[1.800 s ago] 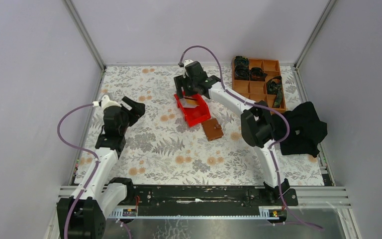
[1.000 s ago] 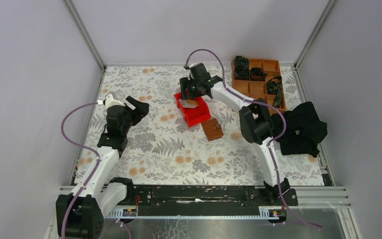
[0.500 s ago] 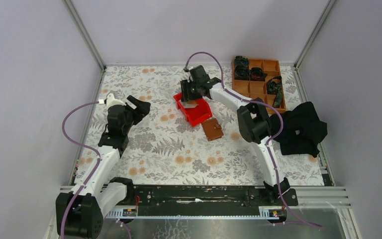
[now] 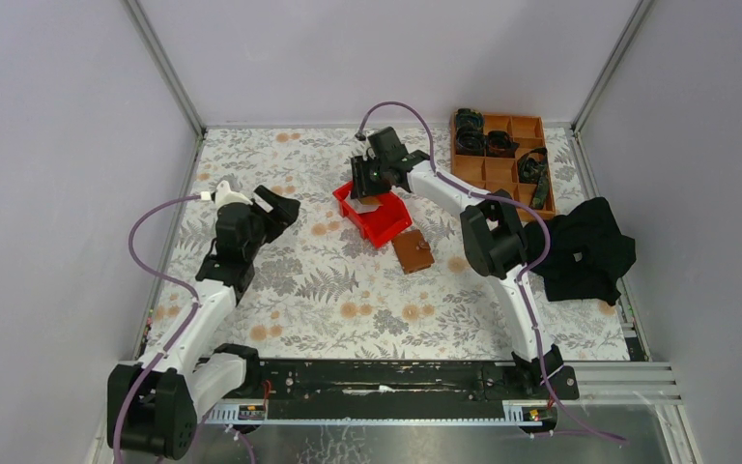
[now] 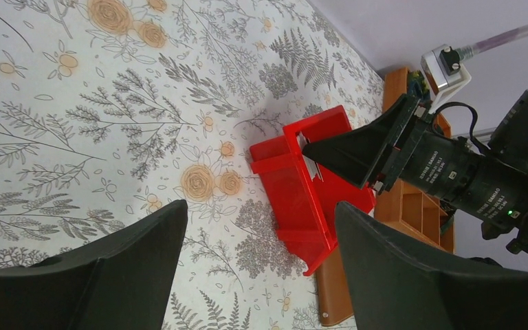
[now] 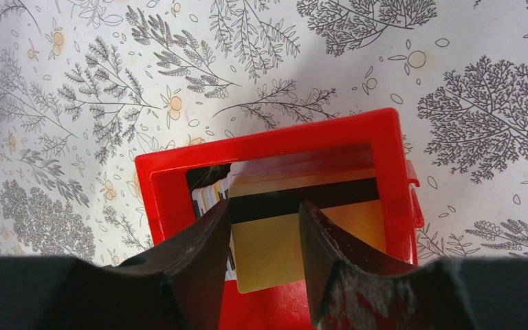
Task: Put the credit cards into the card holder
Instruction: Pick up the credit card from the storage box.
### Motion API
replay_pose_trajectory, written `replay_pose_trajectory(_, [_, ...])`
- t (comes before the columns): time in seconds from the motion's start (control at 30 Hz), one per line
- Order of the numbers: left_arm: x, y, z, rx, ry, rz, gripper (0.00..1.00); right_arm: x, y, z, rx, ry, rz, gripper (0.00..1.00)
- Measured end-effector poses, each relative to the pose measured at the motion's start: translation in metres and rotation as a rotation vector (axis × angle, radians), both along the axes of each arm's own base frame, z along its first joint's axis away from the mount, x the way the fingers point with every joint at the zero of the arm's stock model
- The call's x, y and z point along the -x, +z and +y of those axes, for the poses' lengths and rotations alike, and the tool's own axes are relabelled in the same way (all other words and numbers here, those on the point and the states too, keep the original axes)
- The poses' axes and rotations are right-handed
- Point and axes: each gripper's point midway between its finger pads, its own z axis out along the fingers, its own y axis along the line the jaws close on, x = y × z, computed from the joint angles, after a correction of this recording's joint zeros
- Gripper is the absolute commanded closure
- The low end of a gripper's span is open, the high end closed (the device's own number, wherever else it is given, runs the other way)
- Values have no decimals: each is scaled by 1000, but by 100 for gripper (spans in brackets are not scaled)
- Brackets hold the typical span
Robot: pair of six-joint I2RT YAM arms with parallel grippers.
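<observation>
From above, the right fingers (image 4: 371, 184) are dipped into the far end of the red bin (image 4: 377, 220), probably because the credit cards (image 4: 375, 200) are stacked there and have to be fished out one at a time. The card holder (image 4: 413, 251) lies flat on the tabletop (image 4: 348, 300) at about 5 o'clock from the bin, just beside it and not touched by either arm. The left fingers (image 4: 282, 209) hang at 9 o'clock from the bin, well apart, likely waiting to steady the holder.

In the left wrist view, the left fingers (image 5: 110, 268) are spread wide with nothing between them. The bin (image 5: 295, 199) sits ahead at 1 o'clock, and a brown edge of the holder (image 5: 333, 297) shows at 5 o'clock.

In the right wrist view, the right fingers (image 6: 203, 251) stand a narrow gap apart inside the bin (image 6: 268, 141). A gold card (image 6: 268, 251) with a black stripe leans face-up under them. It is wider than the gap, so it reaches past the finger at 3 o'clock and is not pinched. Paler cards (image 6: 210, 196) peek out at 10 o'clock
</observation>
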Motion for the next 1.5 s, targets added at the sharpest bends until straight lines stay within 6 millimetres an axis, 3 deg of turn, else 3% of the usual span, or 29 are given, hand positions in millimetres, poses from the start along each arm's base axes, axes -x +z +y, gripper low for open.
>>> replay_pose_trajectory(1.07, [-2, 0, -34, 2, -40, -6, 15, 13, 15, 1, -20, 38, 28, 60])
replay_pose_trajectory(1.27, [-2, -1, -34, -2, -35, -6, 15, 10, 18, -4, -19, 27, 27, 65])
replay_pose_trajectory(1.5, [-2, -3, -37, -1, -40, 1, 15, 2, 18, -24, 28, -4, 15, 69])
